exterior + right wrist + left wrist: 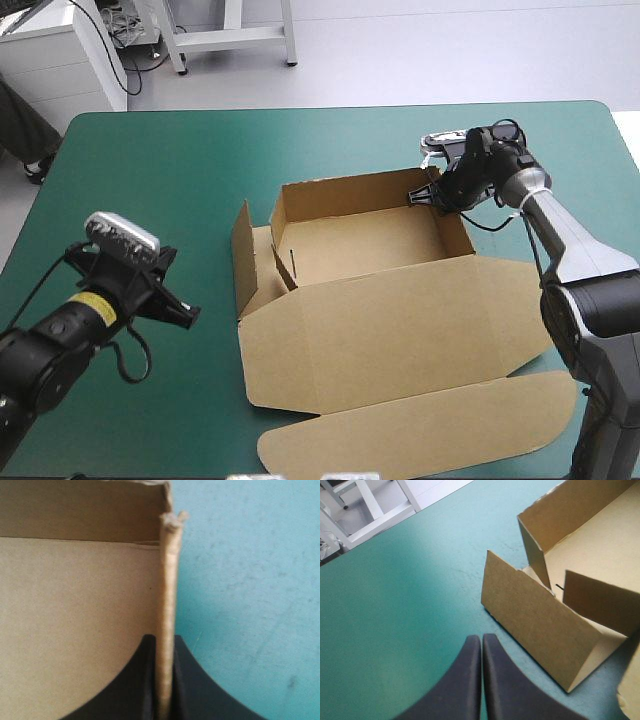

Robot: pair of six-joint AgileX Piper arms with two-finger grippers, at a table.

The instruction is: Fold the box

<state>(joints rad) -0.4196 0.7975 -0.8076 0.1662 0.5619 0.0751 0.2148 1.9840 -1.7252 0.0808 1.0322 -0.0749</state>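
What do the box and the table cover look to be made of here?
The box: matte brown board, probably corrugated; the wall edge in the right wrist view is thick and frayed at its corner. The table cover: teal-green, smooth, faintly scuffed; perhaps vinyl or a rubbery mat, unclear.

Left arm (60, 332): black throughout, its casing matte and rounded, with a yellow label (97, 303) carrying small dark print wrapped around the forearm. Right arm (565, 232): a silver-grey tubular forearm set between black joints, above a bulkier dark grey lower link. The left end effector (481, 642) and the right end effector (162, 645) are alike, each with two broad black fingers (512, 690), smooth and matte, shaped like curved fins that widen toward the base.
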